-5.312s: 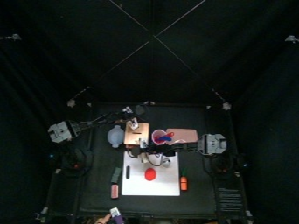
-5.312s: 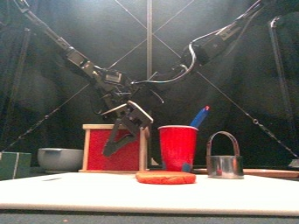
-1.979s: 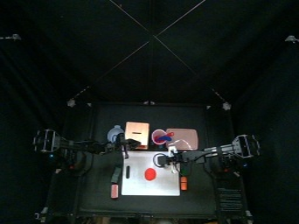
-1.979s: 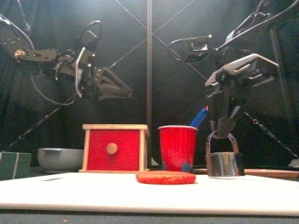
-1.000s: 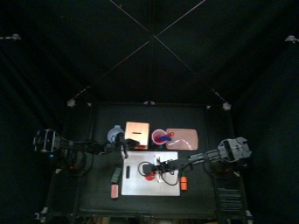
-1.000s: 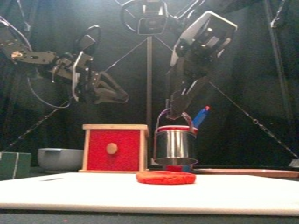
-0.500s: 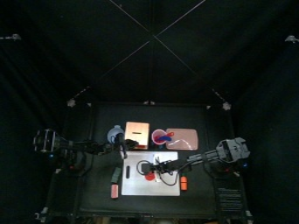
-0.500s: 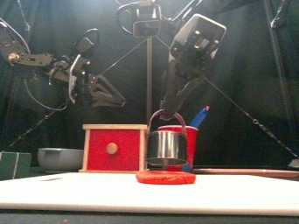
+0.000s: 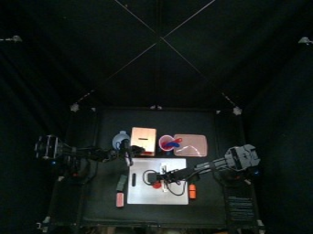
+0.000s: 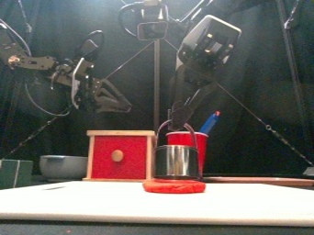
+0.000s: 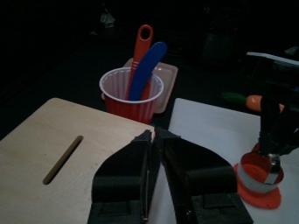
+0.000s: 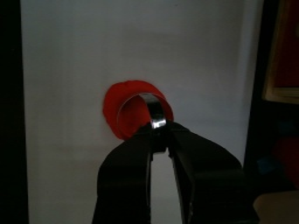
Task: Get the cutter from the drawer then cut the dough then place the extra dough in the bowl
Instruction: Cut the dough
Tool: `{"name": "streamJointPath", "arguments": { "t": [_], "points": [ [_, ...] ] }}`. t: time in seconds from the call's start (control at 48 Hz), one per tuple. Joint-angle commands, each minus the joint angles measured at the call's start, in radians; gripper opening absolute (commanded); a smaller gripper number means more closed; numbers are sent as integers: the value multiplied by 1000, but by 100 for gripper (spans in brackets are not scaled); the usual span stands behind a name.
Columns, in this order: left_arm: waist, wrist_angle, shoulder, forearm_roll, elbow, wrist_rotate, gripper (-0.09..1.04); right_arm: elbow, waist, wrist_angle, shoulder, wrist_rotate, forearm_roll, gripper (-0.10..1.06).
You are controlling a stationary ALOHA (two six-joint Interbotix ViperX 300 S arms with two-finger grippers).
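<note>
white board [image 9: 145,194]: right hand [image 10: 177,119] holds cutter [image 10: 177,162] upright on dough [image 10: 174,186]

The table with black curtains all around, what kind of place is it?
Probably a robot practice booth, set up like a toy kitchen: the right hand holds a metal cutter on red dough, near a red cup of toy knives.

The cutter [image 10: 177,162] is polished metal, its round wall mirror-bright, with a flat metal strap handle. The dough [image 10: 174,185] looks matt and soft. The board [image 10: 245,207] is smooth, matt white. The box [image 10: 119,156] is pale bare wood with a matt red front. The cup [image 10: 194,139] is faintly glossy red plastic. The curtain [image 10: 270,92] is black cloth.
</note>
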Motion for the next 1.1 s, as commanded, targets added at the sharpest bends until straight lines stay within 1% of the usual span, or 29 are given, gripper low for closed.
{"name": "streamJointPath", "arguments": {
  "t": [0.021, 0.292, 0.438, 0.542, 0.771, 0.854, 0.917, 0.979, 1.104],
  "points": [
    [-2, -6, -5, 2, -11, 2, 57, -25, 2, -8, -12, 5, 6, 48],
    [-2, -5, -3, 2, -11, 0, 57, -32, 3, -8, 5, 8, 32, 48],
    [-2, -2, -5, 0, -11, 0, 57, -34, 2, -9, 11, 14, 46, 52],
    [-2, -2, -3, 0, -11, 0, 57, -35, 2, -12, 9, 23, 48, 59],
    [-2, 0, -5, -6, -14, 3, 59, -38, 0, -12, -6, 20, 31, 77],
    [-2, 0, -5, -6, -15, 3, 63, -37, 3, -18, -26, 11, -5, 78],
    [-6, -2, -5, -3, -18, 3, 67, -29, 6, -21, -48, 21, -46, 79],
    [-23, -3, -3, -3, -23, 6, 74, -20, 9, -25, -72, 26, -72, 79],
    [-75, -9, -3, 5, -26, 8, 88, 37, 8, -58, -129, 31, -84, 79]
  ]
}}
